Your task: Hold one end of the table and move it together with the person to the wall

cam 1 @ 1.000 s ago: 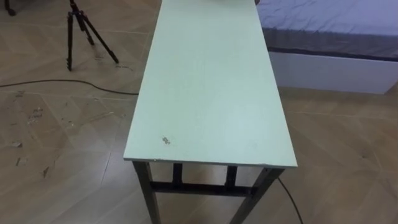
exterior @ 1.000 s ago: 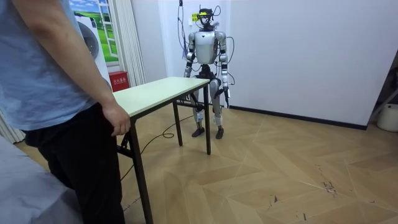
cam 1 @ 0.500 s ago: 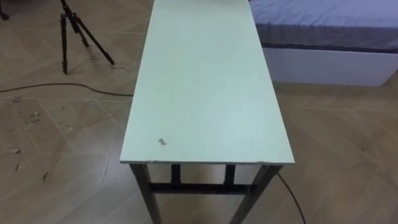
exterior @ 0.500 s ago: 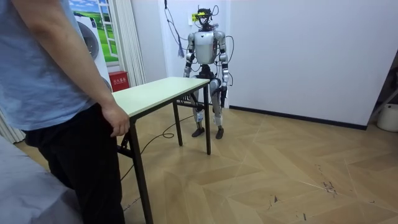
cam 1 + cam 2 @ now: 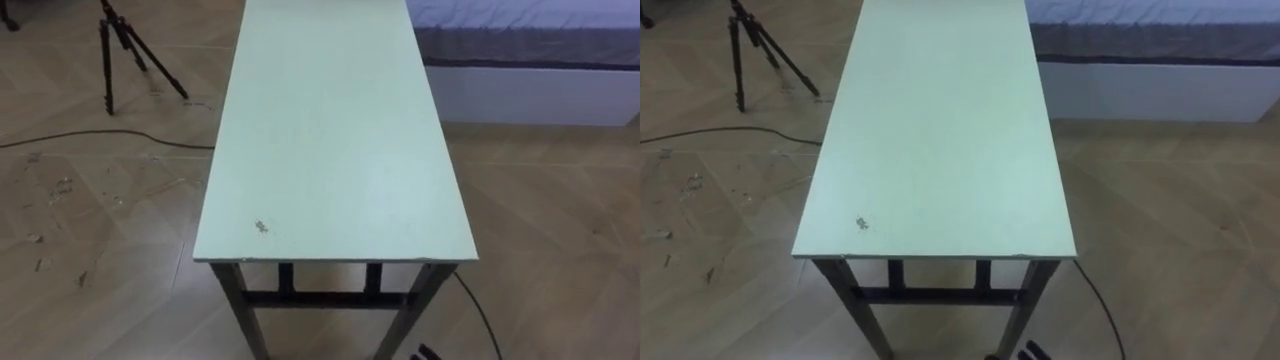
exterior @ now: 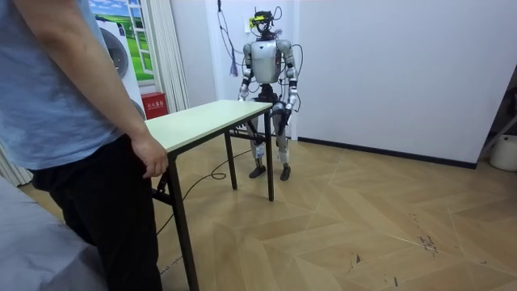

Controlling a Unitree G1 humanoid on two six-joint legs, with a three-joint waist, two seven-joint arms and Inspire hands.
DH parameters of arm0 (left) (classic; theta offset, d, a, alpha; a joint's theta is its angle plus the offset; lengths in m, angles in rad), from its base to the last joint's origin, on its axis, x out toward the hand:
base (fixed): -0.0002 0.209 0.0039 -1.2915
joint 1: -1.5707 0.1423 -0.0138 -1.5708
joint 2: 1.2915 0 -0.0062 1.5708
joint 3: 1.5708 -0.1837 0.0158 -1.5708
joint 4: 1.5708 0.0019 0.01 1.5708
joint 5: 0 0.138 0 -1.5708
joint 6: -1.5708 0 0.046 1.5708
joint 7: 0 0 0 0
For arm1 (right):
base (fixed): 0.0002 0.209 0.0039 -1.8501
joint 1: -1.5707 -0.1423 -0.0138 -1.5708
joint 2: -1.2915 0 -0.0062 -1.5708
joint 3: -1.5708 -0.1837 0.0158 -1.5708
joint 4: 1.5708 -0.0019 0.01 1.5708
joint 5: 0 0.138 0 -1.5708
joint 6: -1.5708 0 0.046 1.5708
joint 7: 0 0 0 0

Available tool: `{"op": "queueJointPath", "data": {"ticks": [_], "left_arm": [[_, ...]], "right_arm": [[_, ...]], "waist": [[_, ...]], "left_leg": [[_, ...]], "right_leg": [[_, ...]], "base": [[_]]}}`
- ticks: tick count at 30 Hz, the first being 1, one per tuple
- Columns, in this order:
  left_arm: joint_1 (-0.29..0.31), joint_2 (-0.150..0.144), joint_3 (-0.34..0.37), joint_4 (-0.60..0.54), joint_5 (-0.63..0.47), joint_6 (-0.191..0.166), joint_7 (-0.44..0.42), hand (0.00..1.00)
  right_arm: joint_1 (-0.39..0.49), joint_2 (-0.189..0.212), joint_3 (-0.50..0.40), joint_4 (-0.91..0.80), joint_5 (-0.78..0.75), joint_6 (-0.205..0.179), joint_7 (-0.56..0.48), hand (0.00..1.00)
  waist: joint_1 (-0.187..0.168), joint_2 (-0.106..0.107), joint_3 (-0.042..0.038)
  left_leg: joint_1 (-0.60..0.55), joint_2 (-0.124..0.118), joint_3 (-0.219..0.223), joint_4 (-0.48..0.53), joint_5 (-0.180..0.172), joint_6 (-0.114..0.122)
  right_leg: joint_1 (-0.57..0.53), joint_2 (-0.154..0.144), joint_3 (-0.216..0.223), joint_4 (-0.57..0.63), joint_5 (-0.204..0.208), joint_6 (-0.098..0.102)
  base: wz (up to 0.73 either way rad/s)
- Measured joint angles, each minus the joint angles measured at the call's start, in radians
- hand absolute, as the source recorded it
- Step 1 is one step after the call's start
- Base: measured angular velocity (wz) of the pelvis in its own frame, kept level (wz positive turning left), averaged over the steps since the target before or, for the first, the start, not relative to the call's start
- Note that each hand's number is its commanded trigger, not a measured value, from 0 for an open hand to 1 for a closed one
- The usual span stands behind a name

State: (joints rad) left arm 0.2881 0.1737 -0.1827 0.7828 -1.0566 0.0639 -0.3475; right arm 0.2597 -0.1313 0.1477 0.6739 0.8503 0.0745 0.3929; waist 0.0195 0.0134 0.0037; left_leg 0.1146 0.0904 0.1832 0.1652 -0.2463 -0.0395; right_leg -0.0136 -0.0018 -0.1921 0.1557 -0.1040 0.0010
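Shows the table (image 5: 335,140), a pale green top on dark legs, standing level on the wood floor and running lengthwise from near to far. Places the robot upright just behind the near short end, looking down along the top. Puts the left hand (image 6: 284,107) low beside the table's near corner and the right hand (image 6: 241,95) low behind the opposite near corner. Cannot tell at this range the state of either hand, whether wide, narrow or holding. Leaves the top bare in both eye views except for a small mark (image 5: 262,227) near the left front. Locates the person at the far short end, with one hand (image 6: 151,158) down at the table edge; cannot tell whether touching. Sets a tripod (image 5: 125,50) far left, a cable (image 5: 100,137) across the floor at left, and a bed (image 5: 530,50) far right, just beside the table's far part.

Judges the lift as not yet begun, with no grip on the near end evident. Risks a tilted top and a lost hold if raised at one end before being gripped at the other. Risks striking the tripod or snagging the cable if swung left, and bumping the bed if carried right. Risks upset balance if driven toward the robot by a mismatched walking pace.
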Motion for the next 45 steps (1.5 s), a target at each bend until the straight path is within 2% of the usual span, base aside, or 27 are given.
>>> {"op": "queueJointPath", "data": {"ticks": [4, 7, 9, 13, 20, 22, 26, 28, 35, 38, 41, 45], "left_arm": [[0.033, 0.005, -0.117, -0.265, -0.183, 0.001, -0.015, 0.00], [0.014, 0.003, -0.182, -0.379, -0.248, 0.009, -0.022, 0.00], [-0.009, 0.004, -0.185, -0.408, -0.247, 0.015, -0.030, 0.00], [-0.036, 0.005, -0.182, -0.451, -0.265, 0.016, -0.030, 0.00], [-0.062, 0.015, -0.185, -0.489, -0.315, 0.018, -0.019, 0.00], [-0.065, 0.027, -0.185, -0.488, -0.327, 0.021, -0.016, 0.00], [-0.080, 0.055, -0.186, -0.487, -0.340, 0.046, -0.003, 0.00], [-0.090, 0.062, -0.186, -0.487, -0.390, 0.061, 0.018, 0.00], [-0.134, 0.064, -0.168, -0.459, -0.413, 0.077, 0.070, 0.00], [-0.166, 0.063, -0.131, -0.429, -0.452, 0.088, 0.112, 0.00], [-0.181, 0.060, -0.099, -0.427, -0.488, 0.099, 0.162, 0.00], [-0.185, 0.029, -0.032, -0.427, -0.522, 0.102, 0.223, 0.00]], "right_arm": [[0.036, 0.001, 0.091, -0.194, 0.150, 0.023, 0.026, 0.00], [0.033, 0.000, 0.147, -0.242, 0.174, 0.023, 0.040, 0.00], [0.035, 0.000, 0.168, -0.261, 0.178, 0.017, 0.047, 0.00], [0.027, -0.037, 0.207, -0.300, 0.213, 0.012, 0.047, 0.00], [-0.009, -0.045, 0.212, -0.352, 0.213, 0.012, 0.044, 0.00], [-0.019, -0.062, 0.216, -0.374, 0.213, 0.014, 0.045, 0.00], [-0.050, -0.081, 0.223, -0.374, 0.213, 0.025, 0.031, 0.00], [-0.065, -0.084, 0.223, -0.374, 0.213, 0.029, 0.020, 0.00], [-0.099, -0.089, 0.223, -0.374, 0.217, 0.057, -0.024, 0.00], [-0.113, -0.092, 0.222, -0.373, 0.291, 0.072, -0.064, 0.00], [-0.123, -0.101, 0.222, -0.373, 0.359, 0.088, -0.087, 0.00], [-0.154, -0.100, 0.220, -0.373, 0.375, 0.105, -0.154, 0.00]], "waist": [[-0.022, -0.009, 0.0057], [-0.041, -0.011, 0.0043], [-0.042, -0.010, 0.0049], [-0.041, 0.006, 0.0136], [-0.051, 0.005, 0.0132], [-0.052, 0.006, 0.0130], [-0.049, 0.006, 0.0134], [-0.047, 0.006, 0.0135], [-0.036, 0.007, 0.0144], [-0.035, 0.008, 0.0147], [-0.017, 0.009, 0.0152], [-0.010, 0.009, 0.0152]], "left_leg": [[0.001, -0.001, -0.001, -0.002, 0.000, 0.000], [0.003, 0.001, 0.002, -0.001, 0.000, 0.000], [0.008, 0.001, 0.003, -0.002, 0.000, 0.000], [0.016, -0.001, 0.002, -0.002, 0.000, 0.000], [0.016, -0.001, -0.001, -0.002, 0.000, 0.000], [0.019, 0.000, -0.003, -0.002, 0.000, 0.000], [0.026, 0.001, 0.000, -0.002, 0.000, 0.000], [0.030, 0.000, 0.000, -0.002, 0.000, 0.000], [0.035, 0.000, 0.005, -0.002, 0.000, 0.000], [0.035, 0.000, 0.001, -0.002, 0.000, 0.000], [0.034, 0.001, 0.000, -0.001, 0.000, 0.000], [0.034, 0.001, -0.006, 0.002, 0.001, 0.001]], "right_leg": [[-0.001, 0.000, 0.002, 0.001, -0.001, 0.001], [0.000, 0.002, 0.004, 0.001, 0.000, 0.001], [0.000, 0.004, 0.008, 0.004, 0.001, -0.001], [-0.006, 0.004, 0.028, 0.017, 0.001, -0.001], [-0.005, 0.004, 0.025, 0.018, 0.001, -0.001], [-0.004, 0.004, 0.026, 0.022, 0.001, -0.001], [-0.004, 0.004, 0.029, 0.032, 0.001, -0.002], [-0.003, 0.004, 0.030, 0.035, 0.002, -0.003], [-0.007, 0.005, 0.035, 0.047, 0.003, -0.007], [-0.006, 0.005, 0.035, 0.047, 0.005, -0.009], [-0.009, 0.008, 0.038, 0.048, 0.007, -0.012], [-0.010, 0.008, 0.042, 0.051, 0.007, -0.013]], "base": [[0.00], [-0.01], [-0.12], [-0.15], [0.01], [0.00], [-0.02], [-0.04], [-0.02], [0.00], [-0.01], [-0.01]]}}
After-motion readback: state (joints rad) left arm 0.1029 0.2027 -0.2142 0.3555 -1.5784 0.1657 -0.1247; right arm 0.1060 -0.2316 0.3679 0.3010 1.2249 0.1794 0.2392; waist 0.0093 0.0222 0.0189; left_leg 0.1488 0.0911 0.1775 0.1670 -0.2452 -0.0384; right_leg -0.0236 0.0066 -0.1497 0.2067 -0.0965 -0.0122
